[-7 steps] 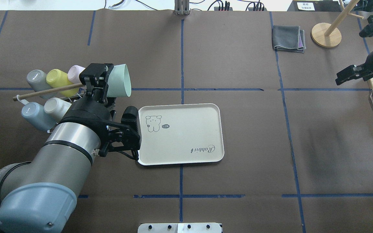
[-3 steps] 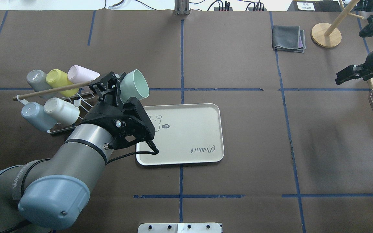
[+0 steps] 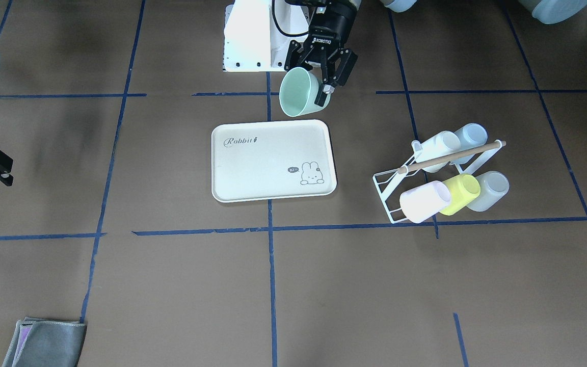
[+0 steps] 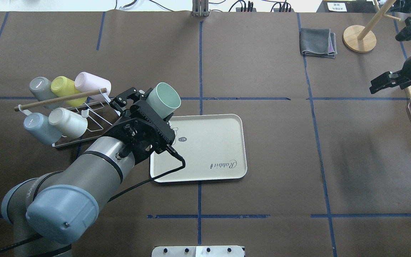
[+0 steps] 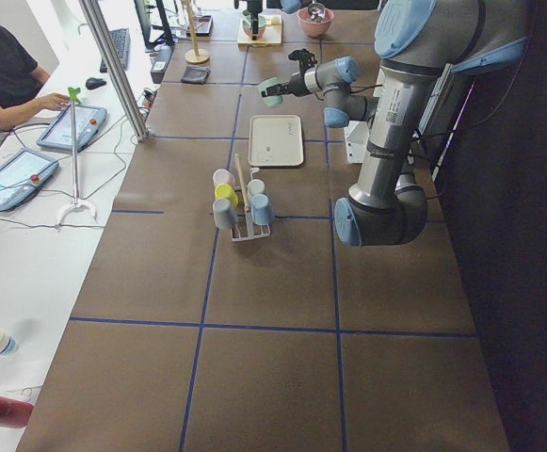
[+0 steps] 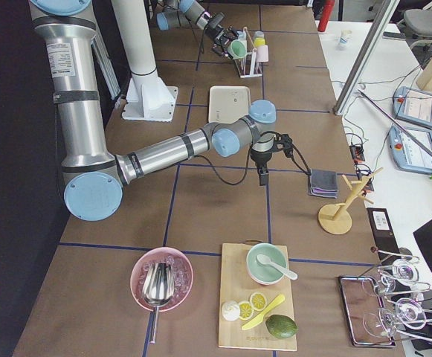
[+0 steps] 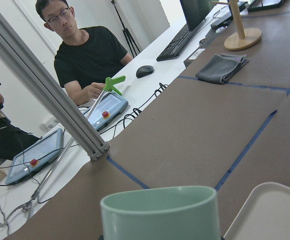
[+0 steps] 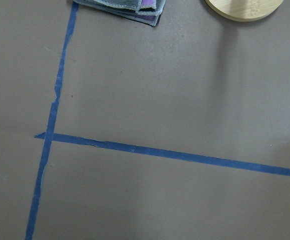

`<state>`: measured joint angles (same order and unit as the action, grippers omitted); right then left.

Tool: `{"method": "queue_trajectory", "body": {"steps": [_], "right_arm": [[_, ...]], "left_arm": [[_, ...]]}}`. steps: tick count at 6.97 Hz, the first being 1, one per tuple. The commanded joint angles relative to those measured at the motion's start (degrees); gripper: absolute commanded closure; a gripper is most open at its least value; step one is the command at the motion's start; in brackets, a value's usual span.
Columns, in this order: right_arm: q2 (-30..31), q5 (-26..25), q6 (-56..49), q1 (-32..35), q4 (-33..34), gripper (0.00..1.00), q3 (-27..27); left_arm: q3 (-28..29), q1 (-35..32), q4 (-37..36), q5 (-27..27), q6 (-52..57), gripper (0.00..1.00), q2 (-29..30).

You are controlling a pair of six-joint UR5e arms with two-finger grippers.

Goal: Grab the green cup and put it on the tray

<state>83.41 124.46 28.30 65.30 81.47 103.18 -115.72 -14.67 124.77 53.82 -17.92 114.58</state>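
– Brown-papered bench (image 4: 262,160) with a blue tape grid, all feeds live. What do you need?

– State of the claws, and where the green cup is.

– Near to far on my overhead. Nearest is the left arm (image 4: 84,171), coming in from the near left corner. Its left claw (image 3: 310,87) is clamped on the green cup (image 4: 162,100), mouth pointing away from the wrist. The cup is tilted and up in the air, off the bench.

– Over the tray?

– Close. It's by the corner of the tray (image 4: 209,142) that faces the rack. On the wrist cam I see the cup's rim low in frame and the tray's rounded corner just past it on the right. Whether it's strictly above the tray surface I cannot tell; the two fixed cams disagree.

– Rest of the bench?

– Beside the tray on the robot's left is a wire rack (image 4: 95,109) with a wooden dowel (image 4: 55,100) across it. It carries a grey cup (image 4: 40,87), yellow-green cup (image 4: 62,87), pink cup (image 4: 91,82), pale blue cup (image 4: 39,128) and white cup (image 4: 68,123), all on their sides. Out at the right edge, well apart from the tray, the right claw (image 4: 382,84) hangs with fingers spread wide. At the far right is a folded grey cloth (image 4: 318,42), with a round wooden stand base (image 4: 359,38) just beside it.
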Motion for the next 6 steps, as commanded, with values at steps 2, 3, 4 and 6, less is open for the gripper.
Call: {"method": "queue_trajectory", "body": {"steps": [2, 3, 4, 6], "right_arm": [[-0.1, 0.0, 0.0, 0.0, 0.0, 0.0, -0.4], [-0.1, 0.0, 0.0, 0.0, 0.0, 0.0, -0.5], [-0.1, 0.0, 0.0, 0.0, 0.0, 0.0, -0.5], [-0.1, 0.0, 0.0, 0.1, -0.1, 0.0, -0.7]], "left_arm": [[3.7, 0.1, 7.8, 5.6, -4.8, 0.99, 0.3], [6.2, 0.0, 13.4, 6.1, -6.1, 0.99, 0.2], [12.8, 0.1, 23.8, 6.3, -6.2, 0.99, 0.3], [20.9, 0.3, 36.7, 6.4, -6.2, 0.99, 0.3]]}}
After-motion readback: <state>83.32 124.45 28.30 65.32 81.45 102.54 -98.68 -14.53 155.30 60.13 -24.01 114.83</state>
